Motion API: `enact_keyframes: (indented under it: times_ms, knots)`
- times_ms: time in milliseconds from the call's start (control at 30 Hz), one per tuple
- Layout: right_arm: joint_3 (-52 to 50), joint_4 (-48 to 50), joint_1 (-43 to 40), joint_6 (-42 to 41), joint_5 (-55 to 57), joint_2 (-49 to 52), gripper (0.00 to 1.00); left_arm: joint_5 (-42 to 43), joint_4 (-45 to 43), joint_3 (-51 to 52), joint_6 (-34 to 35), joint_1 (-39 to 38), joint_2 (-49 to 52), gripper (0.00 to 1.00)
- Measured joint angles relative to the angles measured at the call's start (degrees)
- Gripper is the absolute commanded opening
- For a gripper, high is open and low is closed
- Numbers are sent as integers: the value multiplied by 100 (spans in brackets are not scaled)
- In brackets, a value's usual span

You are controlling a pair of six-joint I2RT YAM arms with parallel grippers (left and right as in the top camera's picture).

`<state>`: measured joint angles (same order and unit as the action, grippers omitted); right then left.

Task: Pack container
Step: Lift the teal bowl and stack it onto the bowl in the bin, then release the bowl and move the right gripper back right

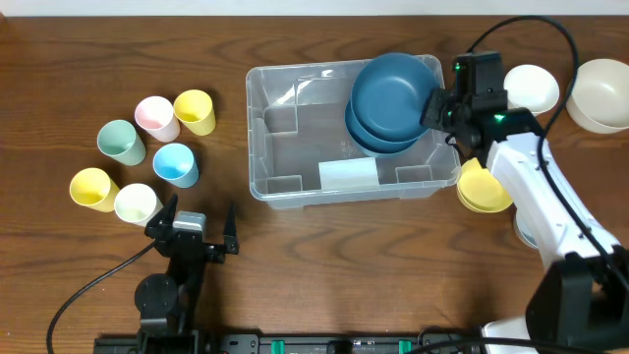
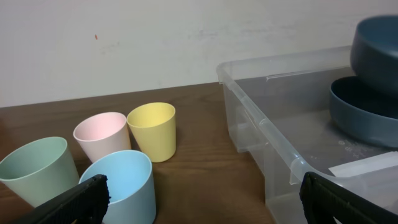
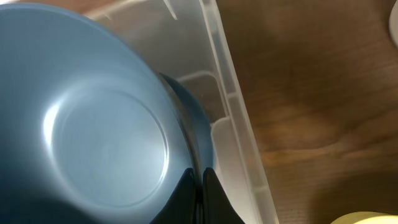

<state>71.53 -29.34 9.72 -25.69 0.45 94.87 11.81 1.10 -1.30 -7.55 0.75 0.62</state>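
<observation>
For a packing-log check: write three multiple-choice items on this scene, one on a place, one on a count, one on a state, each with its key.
1. The lower dark blue round plastic bowl lies: A) inside the large clear rectangular plastic container, at its right end; B) outside it, on its left; C) outside it, in front.
2. How many small pastel plastic cups stand left of the container? A) four; B) six; C) eight.
3. The right gripper is: A) open and empty; B) out of view; C) shut on the upper dark blue bowl.
Key: 1 A, it shows within the container's walls; 2 B, the overhead view shows six; 3 C, its fingers pinch that bowl's rim.
</observation>
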Motion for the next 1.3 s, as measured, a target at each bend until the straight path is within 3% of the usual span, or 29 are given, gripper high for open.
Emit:
enact_keyframes:
  times_ms: [333,433,500,633,933,1067,1167,1300]
  knots:
    - [0,105,0,-2,59,415,1,0,0,0,0,0,0,98]
    - [0,155,0,-37,63,415,37,0,0,0,0,0,0,98]
    - [0,192,11,-63,39,413,45,0,-2,-2,0,0,0,98]
    - [0,186,31,-39,31,413,46,0,0,-2,0,0,0,98]
    - [0,212,31,79,-94,411,35,0,0,-2,0,0,0,98]
    - [17,107,31,138,-197,326,38,0,0,-2,0,0,0,98]
    - [114,-17,-28,210,-181,-59,46,0,0,0,0,0,0,98]
    - [328,-105,-472,245,-105,-804,45,0,-2,0,0,0,0,98]
